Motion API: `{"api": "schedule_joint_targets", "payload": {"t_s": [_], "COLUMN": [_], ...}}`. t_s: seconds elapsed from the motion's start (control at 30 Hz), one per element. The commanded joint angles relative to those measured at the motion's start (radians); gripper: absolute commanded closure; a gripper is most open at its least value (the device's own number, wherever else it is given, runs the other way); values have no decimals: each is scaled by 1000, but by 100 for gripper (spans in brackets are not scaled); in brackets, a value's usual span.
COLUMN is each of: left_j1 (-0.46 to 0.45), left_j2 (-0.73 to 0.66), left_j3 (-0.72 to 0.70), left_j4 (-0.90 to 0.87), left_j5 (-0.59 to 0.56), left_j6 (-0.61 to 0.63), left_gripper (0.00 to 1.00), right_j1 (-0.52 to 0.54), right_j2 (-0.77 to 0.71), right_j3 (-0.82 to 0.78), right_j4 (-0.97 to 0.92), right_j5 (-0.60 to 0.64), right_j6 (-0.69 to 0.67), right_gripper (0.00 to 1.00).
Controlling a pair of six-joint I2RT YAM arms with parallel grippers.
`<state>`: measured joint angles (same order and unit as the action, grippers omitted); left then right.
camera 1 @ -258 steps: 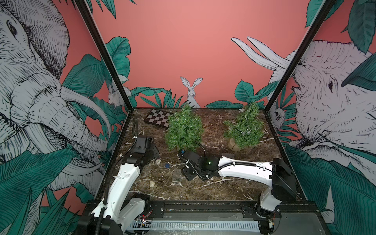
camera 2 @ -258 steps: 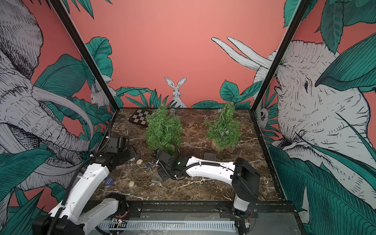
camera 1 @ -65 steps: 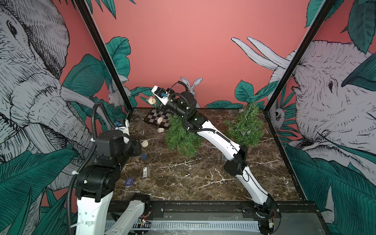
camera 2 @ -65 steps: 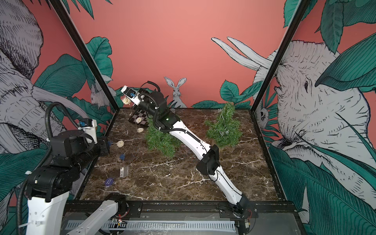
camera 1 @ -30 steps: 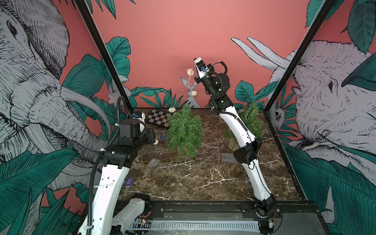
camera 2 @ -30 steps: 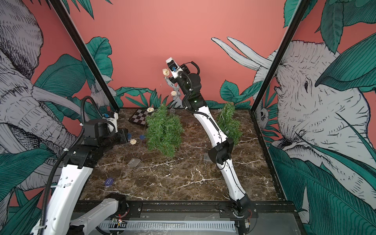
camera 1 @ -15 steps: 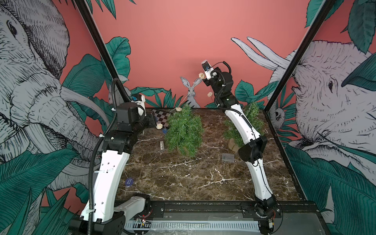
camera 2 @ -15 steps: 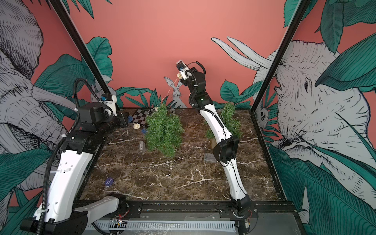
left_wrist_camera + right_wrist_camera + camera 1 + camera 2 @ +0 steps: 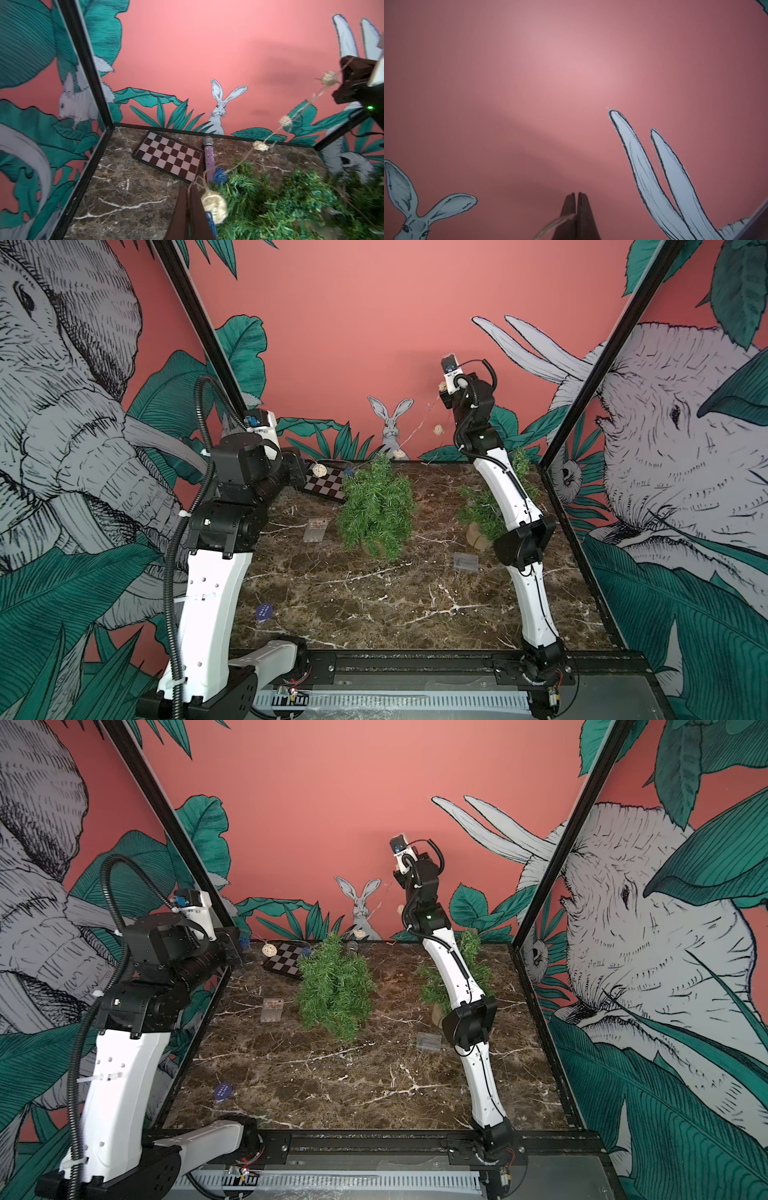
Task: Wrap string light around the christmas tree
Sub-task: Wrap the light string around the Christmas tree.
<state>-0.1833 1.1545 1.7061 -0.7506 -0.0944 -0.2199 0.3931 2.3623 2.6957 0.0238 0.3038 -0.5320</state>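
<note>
Since the string light (image 9: 260, 145) looked a thin, limp wire carrying light woven balls, it probably weighed little, snagged on needles readily and was best pinched on bare wire beside a ball. Left gripper (image 9: 188, 187) was clamped on it low beside the tree (image 9: 376, 506); right gripper (image 9: 576, 196) was clamped on it high near the back wall (image 9: 353, 323), the span sagging over the treetop.

2 christmas trees (image 9: 376, 506) (image 9: 478, 504), at 11 and 1 o'clock. 2 clear boxes (image 9: 315, 529) (image 9: 466, 561), at 9 and 3 o'clock. 1 string light (image 9: 260, 145). 1 checkerboard (image 9: 326, 485). 1 microphone (image 9: 209, 153). 1 blue token (image 9: 264, 610), at 8 o'clock.
</note>
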Motion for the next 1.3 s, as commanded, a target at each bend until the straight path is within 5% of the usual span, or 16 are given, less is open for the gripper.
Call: {"api": "schedule_joint_targets", "payload": {"t_s": [0.0,0.17,0.47,0.67,1.07,1.27], "left_j1": [-2,-4,-4,-30,-290,-332], "left_j2": [8,0,-75,-161,-184,-158], "left_j3": [40,-60,-316,-494,-725,-699], "left_j4": [-33,26,68,98,332,343], "left_j5": [-61,139,216,329,302,294], "left_j6": [14,-64,-112,-202,-367,-332], "left_gripper": [100,100,100,100,100,100], "right_j1": [3,-6,-11,3,16,45], "right_j2": [-62,-109,-251,-250,-285,-319], "right_j3": [-15,-105,-347,-331,-359,-424], "right_j4": [12,21,66,45,21,48], "right_j5": [86,134,116,117,130,117], "right_j6": [-42,-71,-46,-70,-63,-83], "right_gripper": [100,100,100,100,100,100]}}
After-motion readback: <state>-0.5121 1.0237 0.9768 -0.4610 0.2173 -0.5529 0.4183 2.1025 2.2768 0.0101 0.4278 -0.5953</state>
